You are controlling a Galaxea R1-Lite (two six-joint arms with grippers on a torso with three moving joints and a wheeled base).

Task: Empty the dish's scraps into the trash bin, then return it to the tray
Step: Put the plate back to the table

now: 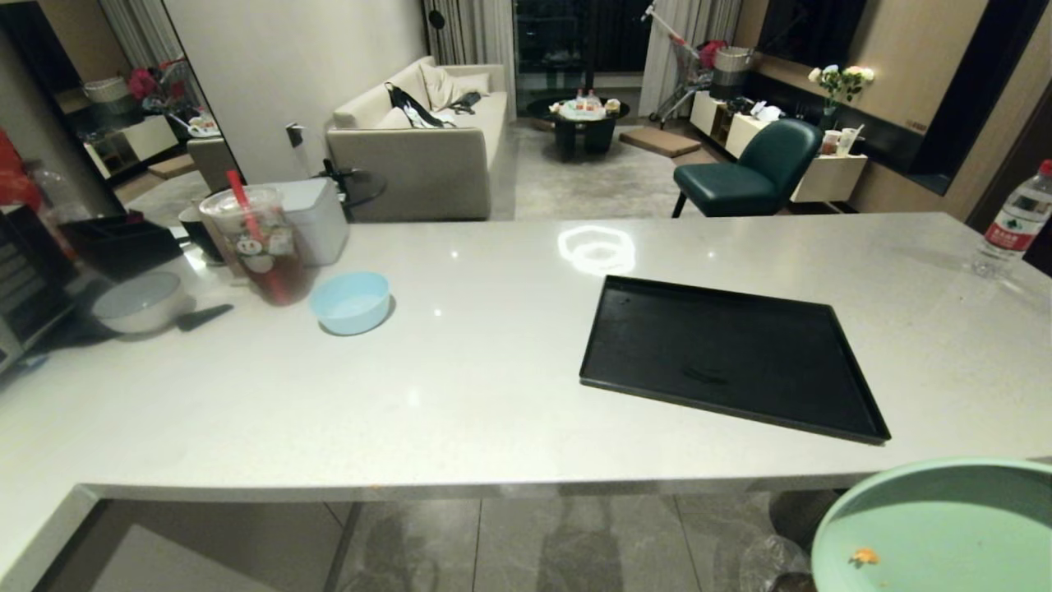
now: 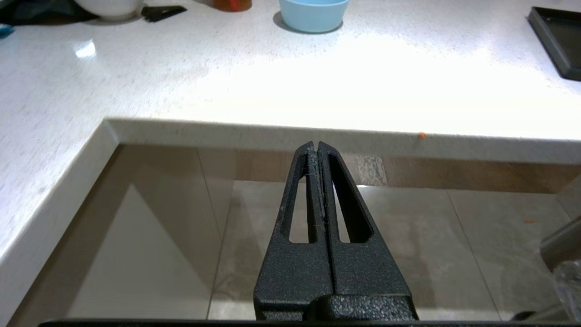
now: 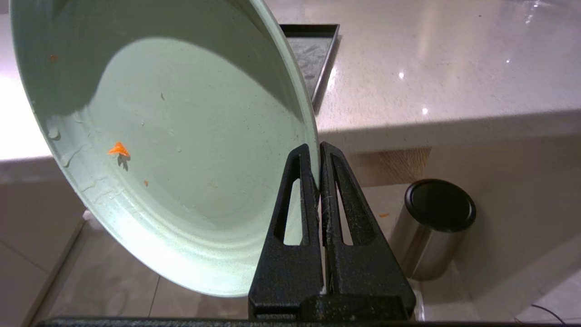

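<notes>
Left gripper (image 2: 317,147) jaws closed on nothing, held above counter height, just past the edge; one tray (image 1: 731,353) bare on the counter; right gripper (image 3: 316,152) pinches one dish (image 3: 181,150) by its rim, off the counter. Risk: thin rim grip slips on return; one carrot bit (image 3: 119,149) clinging, specks beside it
</notes>
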